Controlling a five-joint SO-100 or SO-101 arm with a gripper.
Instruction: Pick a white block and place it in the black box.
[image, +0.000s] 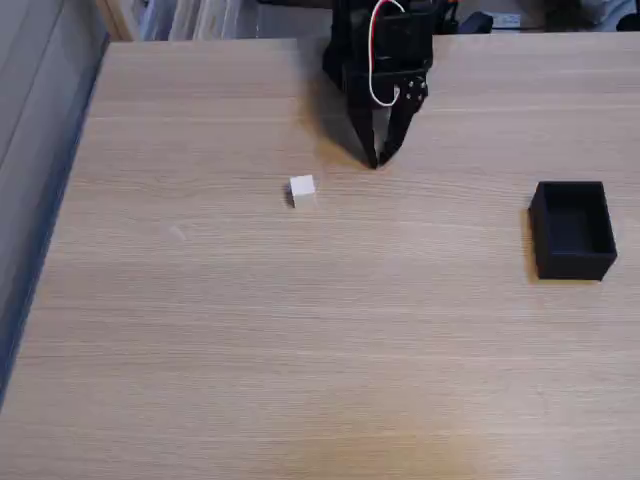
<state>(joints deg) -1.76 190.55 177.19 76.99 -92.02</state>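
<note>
A home or office desk: pale wood tabletop (300, 330), shelved books (190, 15) behind

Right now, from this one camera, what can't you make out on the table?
- Arm behind the tool: cut off by the fixed view's top edge.
- Tool tips: they meet at a point, but any gap is too small to judge.
- Black box: dark interior hides its floor.
- White block: far sides face away.
</note>
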